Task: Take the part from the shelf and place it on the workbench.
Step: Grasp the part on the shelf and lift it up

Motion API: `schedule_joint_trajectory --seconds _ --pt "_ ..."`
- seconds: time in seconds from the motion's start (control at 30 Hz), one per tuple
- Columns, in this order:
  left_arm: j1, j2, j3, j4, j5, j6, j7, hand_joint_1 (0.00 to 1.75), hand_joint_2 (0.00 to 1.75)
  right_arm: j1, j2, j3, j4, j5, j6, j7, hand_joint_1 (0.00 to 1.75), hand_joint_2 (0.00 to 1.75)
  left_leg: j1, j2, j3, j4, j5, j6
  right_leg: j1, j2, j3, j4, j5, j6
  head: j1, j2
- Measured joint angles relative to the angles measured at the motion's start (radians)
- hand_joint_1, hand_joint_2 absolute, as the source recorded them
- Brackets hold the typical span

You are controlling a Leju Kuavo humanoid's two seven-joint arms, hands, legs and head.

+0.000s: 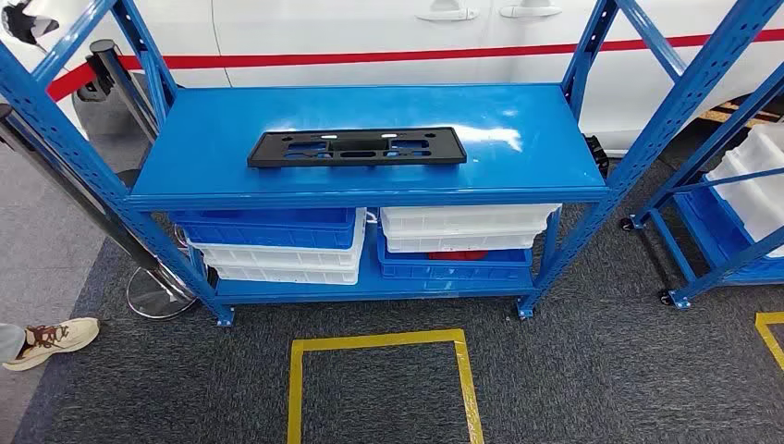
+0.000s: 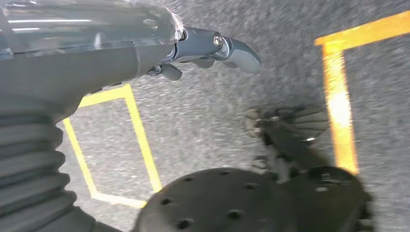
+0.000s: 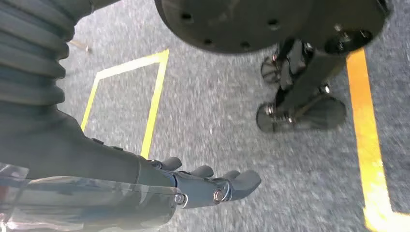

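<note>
On the top board of the blue shelf lies the black part, a long flat plastic plate with cut-outs, lying flat with its long side running across the board, near the middle. It is well apart from both hands. The left hand hangs over the grey carpet, its fingers loosely stretched and spread, holding nothing. The right hand hangs the same way, fingers apart and empty, beside a yellow tape square marked on the carpet. Below the part, the lower board carries stacked blue bins and white bins.
</note>
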Motion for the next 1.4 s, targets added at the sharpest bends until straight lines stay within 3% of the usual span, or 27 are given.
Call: schedule_joint_trajectory --seconds 0.3,0.33,0.37,0.43,0.47,0.5,0.7,0.83,0.9,0.93,1.03,1.07,1.1,1.13,1.17,1.23,1.27,1.4 --pt "-0.032 -0.003 0.17 0.014 -0.131 0.004 -0.039 0.0 1.75 -0.03 0.007 -0.137 0.024 0.17 0.017 0.016 0.0 1.75 0.0 0.0 0.0 0.0 0.0 0.0 0.0 0.0 0.0 0.0 0.0 0.0 0.0 0.0" --pt "-0.036 -0.004 0.192 0.017 -0.148 0.005 -0.043 0.0 1.75 -0.034 0.008 -0.155 0.027 0.191 0.018 0.016 0.0 1.31 0.0 0.0 0.0 0.0 0.0 0.0 0.0 0.0 0.0 0.0 0.0 0.0 0.0 0.0" --pt "-0.041 -0.004 0.214 0.02 -0.163 0.007 -0.046 0.0 1.31 -0.039 0.01 -0.172 0.031 0.212 0.019 0.017 0.0 0.87 0.0 0.0 0.0 0.0 0.0 0.0 0.0 0.0 0.0 0.0 0.0 0.0 0.0 0.0" --pt "-0.05 -0.007 0.259 0.026 -0.196 0.009 -0.054 0.0 0.44 -0.048 0.013 -0.209 0.038 0.255 0.023 0.017 0.0 0.87 0.0 0.0 0.0 0.0 0.0 0.0 0.0 0.0 0.0 0.0 0.0 0.0 0.0 0.0" --pt "-0.054 -0.008 0.283 0.029 -0.212 0.01 -0.058 0.0 0.0 -0.052 0.015 -0.227 0.042 0.275 0.027 0.016 0.0 1.31 0.0 0.0 0.0 0.0 0.0 0.0 0.0 0.0 0.0 0.0 0.0 0.0 0.0 0.0" --pt "-0.058 -0.01 0.306 0.033 -0.229 0.011 -0.062 0.0 0.0 -0.057 0.017 -0.246 0.046 0.296 0.031 0.014 0.0 1.75 0.0 0.0 0.0 0.0 0.0 0.0 0.0 0.0 0.0 0.0 0.0 0.0 0.0 0.0" --pt "-0.084 -0.017 0.433 0.054 -0.32 0.011 -0.091 0.0 0.0 -0.091 0.035 -0.348 0.064 0.402 0.066 -0.045 0.0 1.75 -0.002 0.0 -0.001 0.001 0.0 0.001 -0.002 0.0 0.0 0.0 0.001 0.001 0.0 0.0" --pt "-0.105 -0.018 0.512 0.065 -0.378 0.011 -0.11 0.0 0.0 -0.131 0.057 -0.388 0.066 0.447 0.106 -0.121 0.0 0.0 -0.004 0.0 -0.002 0.003 -0.001 0.008 -0.005 0.002 0.001 -0.004 0.004 0.007 0.0 0.0" --pt "-0.114 -0.021 0.551 0.07 -0.408 0.011 -0.119 0.0 0.0 -0.151 0.065 -0.39 0.056 0.452 0.129 -0.163 0.0 0.0 0.002 0.004 0.005 -0.01 0.008 0.014 -0.004 -0.01 -0.003 0.011 -0.007 0.011 0.0 0.0" --pt "-0.118 -0.023 0.568 0.071 -0.422 0.01 -0.124 0.0 0.0 -0.159 0.068 -0.389 0.047 0.448 0.142 -0.184 0.0 0.0 0.006 0.007 0.008 -0.018 0.012 0.018 -0.003 -0.021 -0.016 0.039 -0.025 0.013 0.002 0.0" --pt "-0.122 -0.026 0.61 0.078 -0.456 0.008 -0.136 0.0 0.0 -0.173 0.078 -0.376 0.003 0.419 0.177 -0.235 0.0 0.0 0.008 0.017 0.01 -0.022 0.015 0.02 -0.008 -0.045 -0.104 0.218 -0.111 0.019 0.005 0.0" --pt "-0.123 -0.027 0.624 0.081 -0.465 0.008 -0.139 0.0 0.0 -0.175 0.081 -0.37 -0.019 0.404 0.189 -0.249 0.0 0.0 0.009 0.019 0.01 -0.021 0.014 0.019 -0.011 -0.047 -0.129 0.263 -0.12 0.022 0.004 0.0" --pt "-0.124 -0.028 0.636 0.083 -0.474 0.008 -0.142 0.0 0.0 -0.175 0.083 -0.364 -0.044 0.388 0.2 -0.262 0.0 0.0 0.01 0.021 0.01 -0.019 0.012 0.016 -0.015 -0.048 -0.137 0.274 -0.11 0.024 0.004 0.0" --pt "-0.125 -0.03 0.648 0.085 -0.482 0.008 -0.144 0.0 0.0 -0.175 0.085 -0.357 -0.071 0.373 0.21 -0.273 0.0 0.0 0.011 0.021 0.011 -0.016 0.009 0.012 -0.018 -0.05 -0.126 0.245 -0.081 0.026 0.005 0.0" --pt "-0.126 -0.032 0.658 0.087 -0.488 0.008 -0.147 0.0 0.0 -0.175 0.087 -0.351 -0.1 0.358 0.219 -0.284 0.0 0.0 0.013 0.021 0.012 -0.012 0.005 0.007 -0.021 -0.053 -0.098 0.183 -0.041 0.028 0.005 0.0" --pt "-0.13 -0.035 0.678 0.089 -0.502 0.008 -0.153 0.0 0.0 -0.178 0.09 -0.334 -0.16 0.33 0.234 -0.303 0.0 0.0 0.012 0.022 0.012 -0.002 -0.004 -0.007 -0.021 -0.06 -0.044 0.066 0.004 0.024 0.005 0.0" --pt "-0.132 -0.035 0.688 0.09 -0.508 0.008 -0.155 0.0 0.0 -0.18 0.094 -0.323 -0.194 0.315 0.242 -0.313 0.0 0.0 0.011 0.022 0.011 0.002 -0.007 -0.014 -0.019 -0.061 -0.032 0.037 0.01 0.019 0.005 0.0" --pt "-0.138 -0.038 0.722 0.094 -0.531 0.008 -0.161 0.0 0.0 -0.181 0.104 -0.283 -0.316 0.266 0.269 -0.345 0.0 0.0 0.015 0.022 0.007 0.01 -0.018 -0.041 -0.013 -0.055 -0.033 0.027 0.008 -0.011 0.004 0.0"
